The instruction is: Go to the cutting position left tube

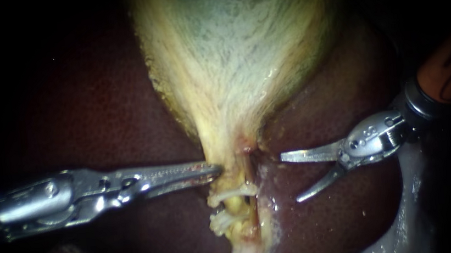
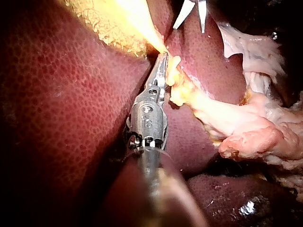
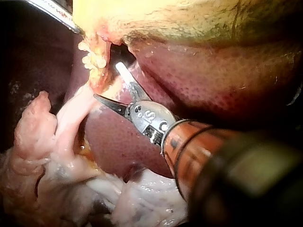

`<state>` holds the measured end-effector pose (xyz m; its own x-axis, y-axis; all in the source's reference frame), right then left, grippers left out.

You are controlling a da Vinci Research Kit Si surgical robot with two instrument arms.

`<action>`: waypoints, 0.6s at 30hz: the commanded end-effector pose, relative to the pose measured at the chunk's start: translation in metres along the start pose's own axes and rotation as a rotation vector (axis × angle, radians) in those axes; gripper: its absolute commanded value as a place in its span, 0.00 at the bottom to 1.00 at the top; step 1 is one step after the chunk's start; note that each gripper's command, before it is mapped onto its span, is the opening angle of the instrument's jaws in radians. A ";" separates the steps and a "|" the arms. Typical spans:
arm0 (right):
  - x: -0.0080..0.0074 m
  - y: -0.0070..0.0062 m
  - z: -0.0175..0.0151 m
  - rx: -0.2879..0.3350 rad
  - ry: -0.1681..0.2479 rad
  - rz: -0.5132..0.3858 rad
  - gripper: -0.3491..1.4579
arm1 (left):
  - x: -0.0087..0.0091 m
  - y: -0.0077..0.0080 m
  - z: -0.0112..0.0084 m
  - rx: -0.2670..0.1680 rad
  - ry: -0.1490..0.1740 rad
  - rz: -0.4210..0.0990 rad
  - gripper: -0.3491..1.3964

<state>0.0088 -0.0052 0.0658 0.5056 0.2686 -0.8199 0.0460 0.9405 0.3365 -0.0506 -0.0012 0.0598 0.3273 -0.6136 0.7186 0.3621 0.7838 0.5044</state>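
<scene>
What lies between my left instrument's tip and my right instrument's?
The endoscope view shows the gallbladder's yellow neck next to the left instrument, a thin tube running down it, then a strip of liver before the right instrument.

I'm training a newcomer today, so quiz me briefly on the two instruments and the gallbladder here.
1. True or false: the right instrument stands open, holding nothing.
2. The tip of the left instrument meets: A) the right instrument, B) yellow tissue at the narrow end of the gallbladder, C) nothing.
3. Fill in: the dark red organ around them is the ___.
Key: 1 true; 2 B; 3 liver.
</scene>
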 end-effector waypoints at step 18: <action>-0.0010 -0.0059 0.0109 0.166 0.030 0.080 0.98 | -0.0020 0.0024 -0.0078 -0.041 -0.006 -0.019 0.08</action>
<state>0.0176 -0.0133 0.0699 0.4871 0.3501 -0.8001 0.1506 0.8687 0.4718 -0.0435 0.0012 0.0557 0.3155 -0.6272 0.7121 0.4023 0.7680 0.4983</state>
